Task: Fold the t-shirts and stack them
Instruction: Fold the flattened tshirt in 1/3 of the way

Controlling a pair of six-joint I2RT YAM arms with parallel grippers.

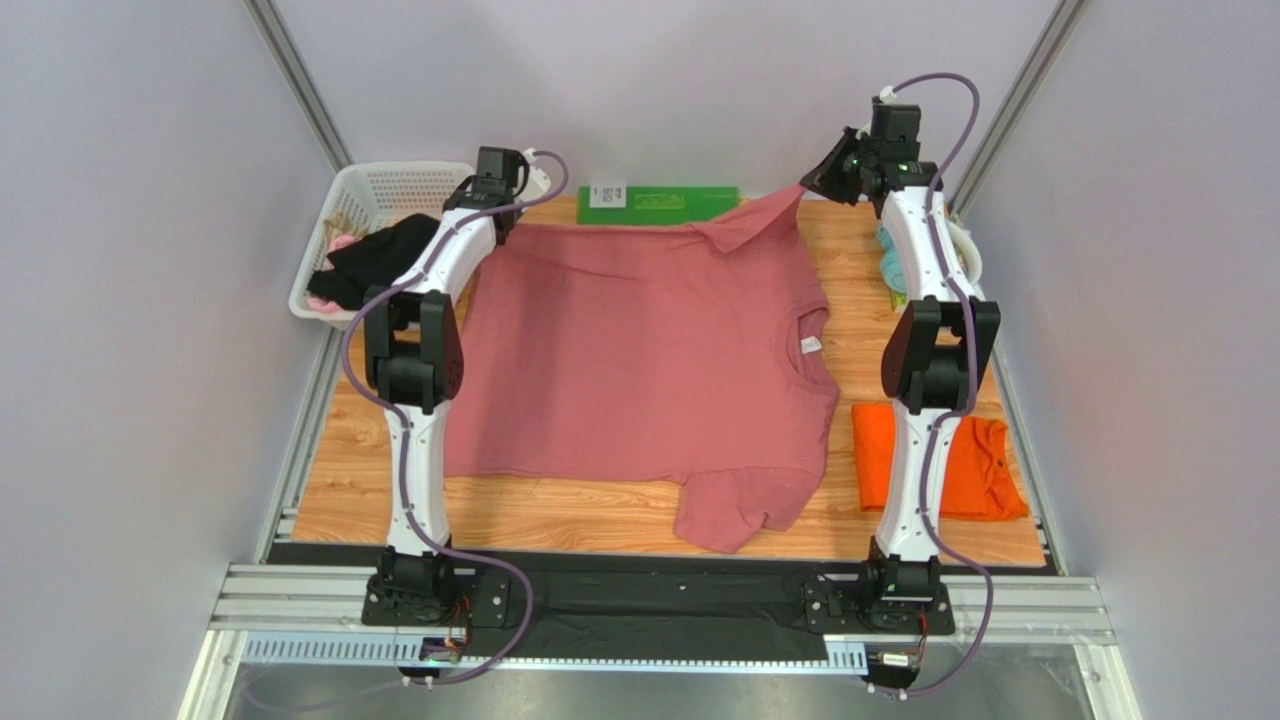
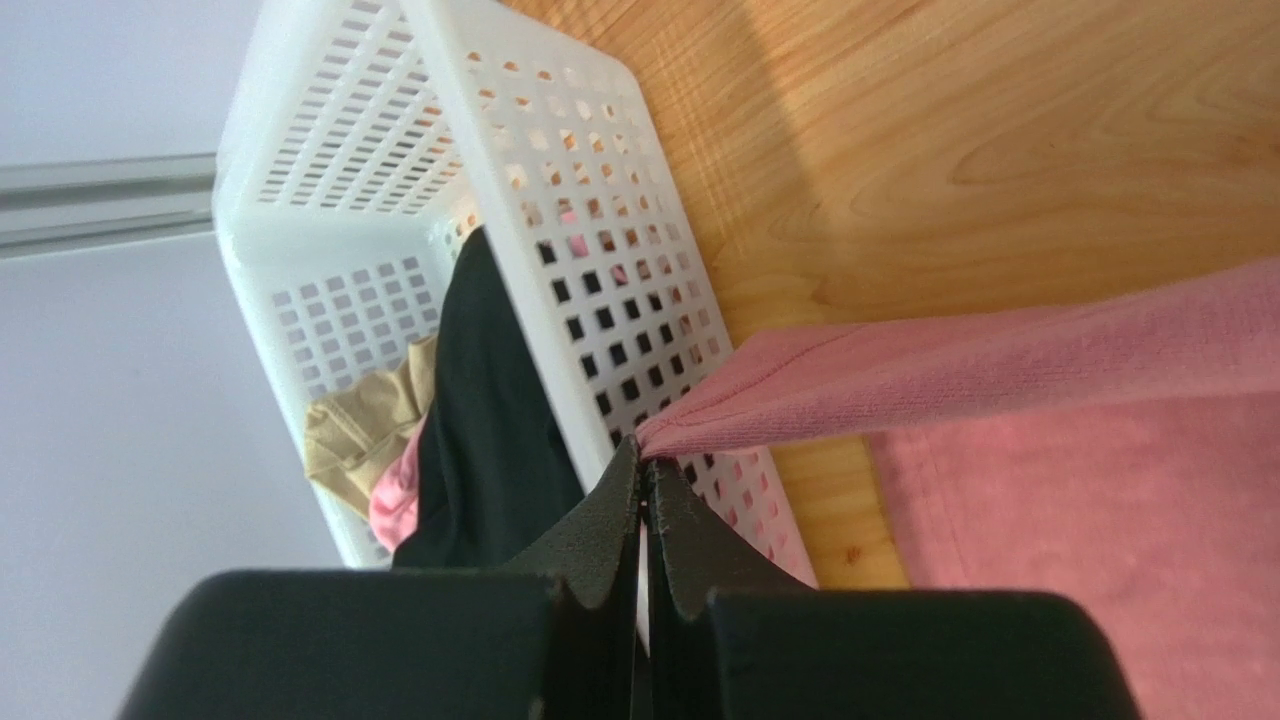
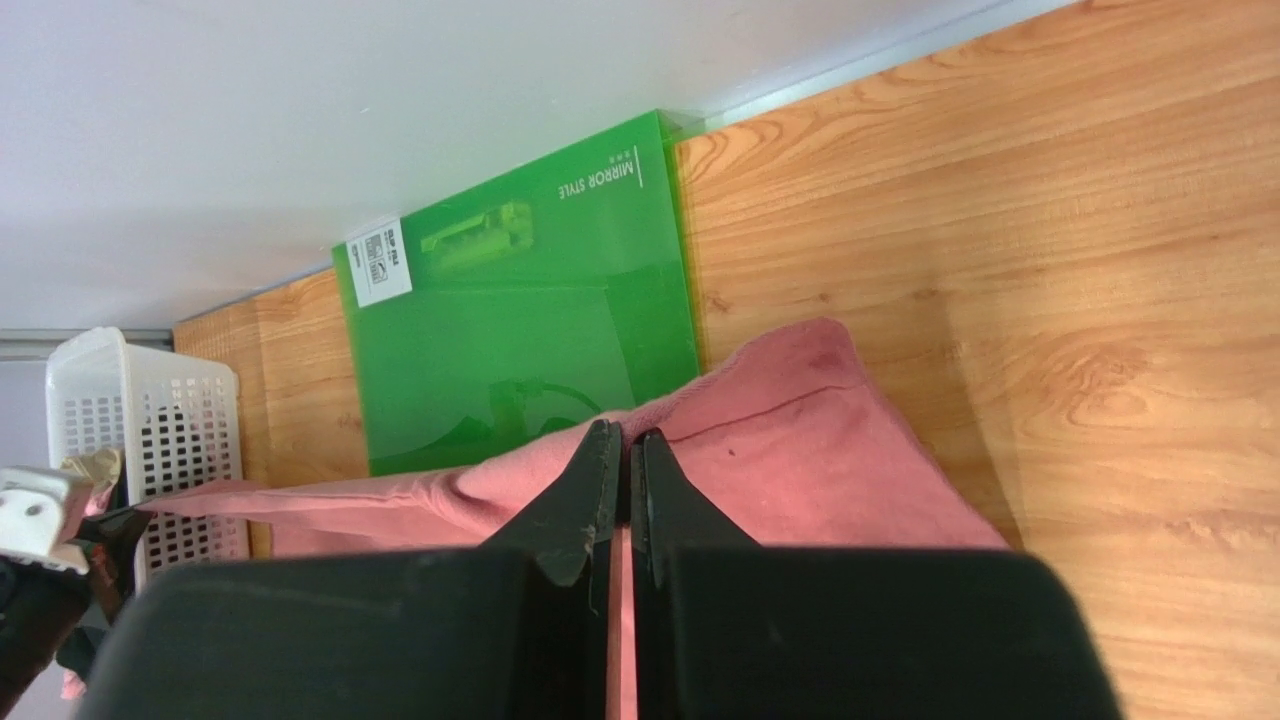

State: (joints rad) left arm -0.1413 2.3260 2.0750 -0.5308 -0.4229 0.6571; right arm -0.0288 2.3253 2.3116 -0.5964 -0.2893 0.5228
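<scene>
The large dusty rose-pink cloth t-shirt (image 1: 646, 360) lies spread sideways on the pale wooden table (image 1: 526, 522), with its collar to the right, its hem to the left and one sleeve trailing toward the near edge. Its far edge is raised at both ends. The left gripper (image 2: 646, 477) is clenched on the far hem corner, just beside the white perforated plastic basket (image 2: 376, 195). The right gripper (image 3: 625, 447) is pinched tight on the far sleeve, which is lifted off the wood in front of the flat green rectangular mat (image 3: 511, 300). The bright orange t-shirt (image 1: 984, 458) sits already folded into a compact block at the right side of the table, partly under the right arm and near the pink shirt's collar. The step in hand looks like the spreading out of the pink shirt. The next move probably calls for both arms to carry the far edge together only a short way, level and at an even pace, so that the cloth between them lands spread out, and then to let go. The mat bears the printed words "MIRROR STYLE" and a white sticker (image 3: 376, 255) whose print is too small to read. A small white tag (image 1: 812, 344) inside the collar is likewise illegible. The basket holds a black garment (image 2: 481, 435) and scraps of pink and tan cloth.
</scene>
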